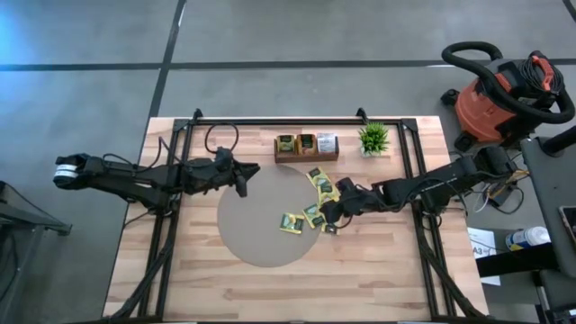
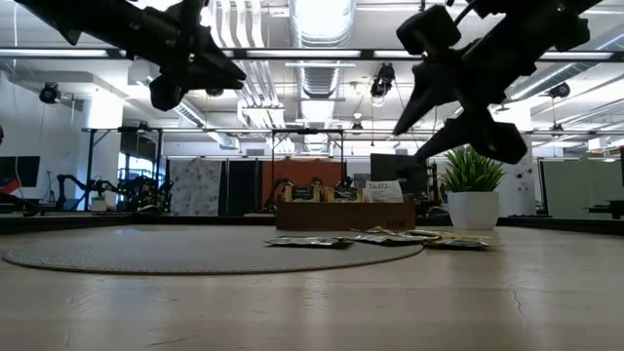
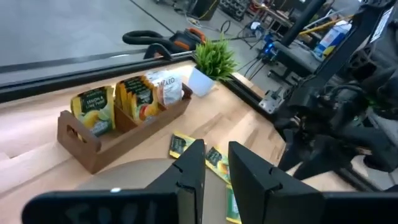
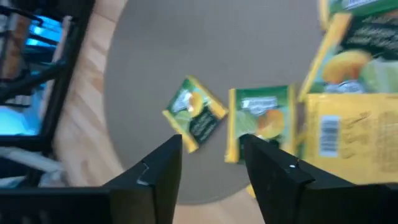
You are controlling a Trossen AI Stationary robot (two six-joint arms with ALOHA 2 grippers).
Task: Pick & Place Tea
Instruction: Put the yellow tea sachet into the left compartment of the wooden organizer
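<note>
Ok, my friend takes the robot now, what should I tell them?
Right pincer: open, empty, hovering over the loose tea sachets at the round mat's right edge.
Left pincer: empty, jaws slightly apart, waiting in the air near the mat's upper left.
Done: the wooden tray already holds sachets in all three compartments.
Left: several yellow and green sachets still lie on the mat and the table beside it; each needs picking up and filing in the tray.

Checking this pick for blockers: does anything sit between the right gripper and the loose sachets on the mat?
Nothing visible does. The right gripper hangs open above the sachets at the mat's right edge, with only air beneath it in the low view. The left gripper waits over the mat's far-left edge.
</note>
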